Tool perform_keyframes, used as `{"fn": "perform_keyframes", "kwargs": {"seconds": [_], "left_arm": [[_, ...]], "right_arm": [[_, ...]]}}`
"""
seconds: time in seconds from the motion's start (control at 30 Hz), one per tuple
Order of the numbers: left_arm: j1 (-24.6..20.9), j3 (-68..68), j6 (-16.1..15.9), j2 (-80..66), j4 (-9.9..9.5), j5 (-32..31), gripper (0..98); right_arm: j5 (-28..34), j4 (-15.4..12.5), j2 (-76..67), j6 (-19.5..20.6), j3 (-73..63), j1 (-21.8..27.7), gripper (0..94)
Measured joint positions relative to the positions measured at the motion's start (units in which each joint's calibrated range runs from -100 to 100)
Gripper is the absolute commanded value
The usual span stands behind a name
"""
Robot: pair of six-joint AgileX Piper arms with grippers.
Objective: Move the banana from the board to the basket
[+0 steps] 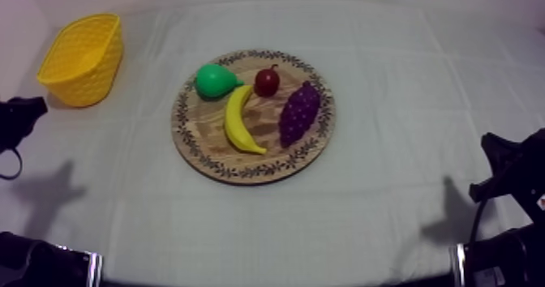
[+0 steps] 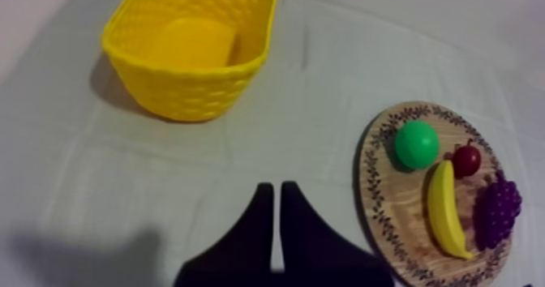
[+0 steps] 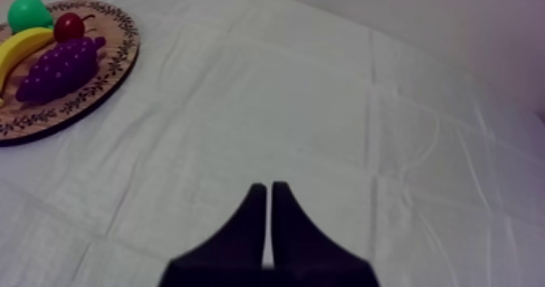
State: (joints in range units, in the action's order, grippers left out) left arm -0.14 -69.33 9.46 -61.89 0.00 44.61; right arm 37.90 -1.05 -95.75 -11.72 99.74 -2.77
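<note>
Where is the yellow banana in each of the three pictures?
Top view: the banana lies on the wooden board, between the pear and the grapes.
Left wrist view: the banana lies beside the grapes, under the pear.
Right wrist view: the banana lies against the grapes.
Shared landmark: the wooden board's patterned rim.

Open desk (image 1: 389,209) surrounds the board (image 1: 201,140); the basket (image 1: 81,59) stands well apart from it. On the board, pear (image 1: 214,80), small red fruit (image 1: 267,82) and grapes (image 1: 298,112) flank the banana (image 1: 238,120); its rim-facing side is clear.
</note>
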Motion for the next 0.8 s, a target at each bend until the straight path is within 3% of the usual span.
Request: {"fn": "perform_keyframes", "kwargs": {"seconds": [0.17,0.37,0.6,0.8], "left_arm": [[1.49,10.87,1.00,11.93,0.00,5.42,0.1],[2.59,22.19,-0.25,25.21,0.00,12.35,0.0],[3.92,29.03,0.43,36.62,0.00,15.63,0.0],[7.75,34.02,1.83,44.25,0.00,17.55,0.0]], "right_arm": [[0.00,0.00,0.00,0.00,0.00,0.00,0.4],[0.08,0.00,0.00,0.00,0.00,0.00,0.4],[0.09,0.00,0.00,0.00,0.00,0.00,0.4],[0.02,0.00,0.00,0.00,0.00,0.00,0.4]]}}
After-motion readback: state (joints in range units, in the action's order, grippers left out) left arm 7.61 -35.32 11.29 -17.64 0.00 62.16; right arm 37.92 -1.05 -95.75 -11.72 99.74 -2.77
